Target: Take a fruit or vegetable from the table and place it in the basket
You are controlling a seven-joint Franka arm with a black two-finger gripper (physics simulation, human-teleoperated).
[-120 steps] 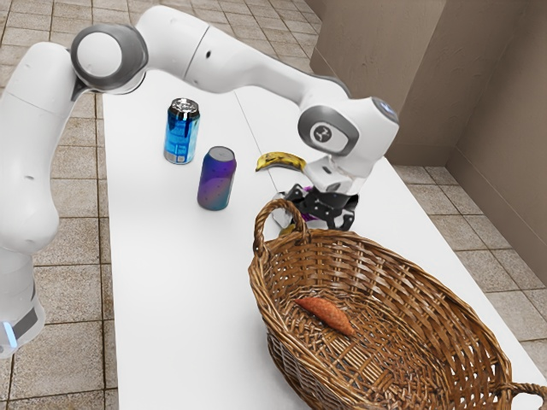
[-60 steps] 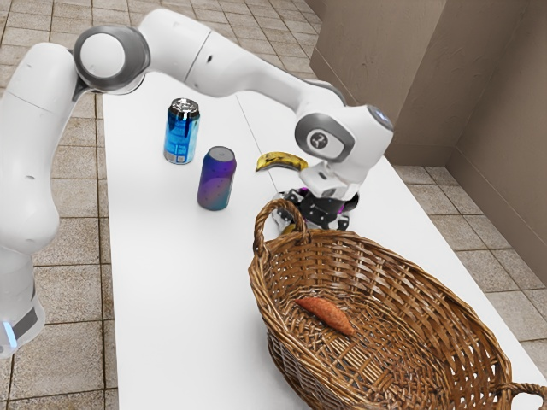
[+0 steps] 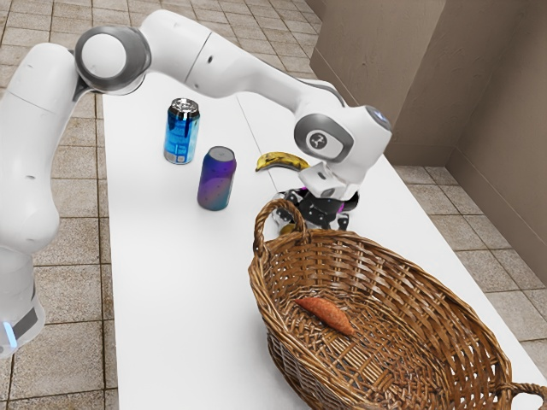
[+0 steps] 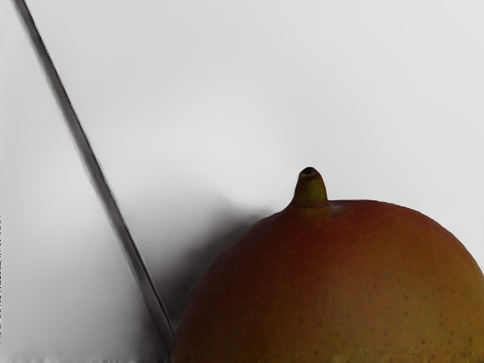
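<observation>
In the exterior view my gripper (image 3: 321, 209) is low over the table, just behind the basket's near-arm handle, with its lower end partly hidden by the rim. A small yellow-brown part of a fruit (image 3: 289, 229) shows beside it, through the handle. Under my hand in the wrist view is a round red and yellow-green fruit (image 4: 340, 287) with a short stem, like a mango. The brown wicker basket (image 3: 272, 319) holds an orange-red, sweet-potato-like item (image 3: 325, 314). A yellow banana (image 3: 282, 161) lies on the table beyond the gripper.
A blue can (image 3: 180, 132) and a purple-teal can (image 3: 216, 179) stand upright on the white table (image 3: 184, 282), toward the exterior view's left. The basket's tall handle (image 3: 262, 224) rises close beside my gripper. A brown wall (image 3: 504, 111) stands beyond the table.
Over the last second my hand has shifted slightly toward the exterior view's left and turned a little. It has hardly moved in the last half second. The basket, cans and banana have stayed put.
</observation>
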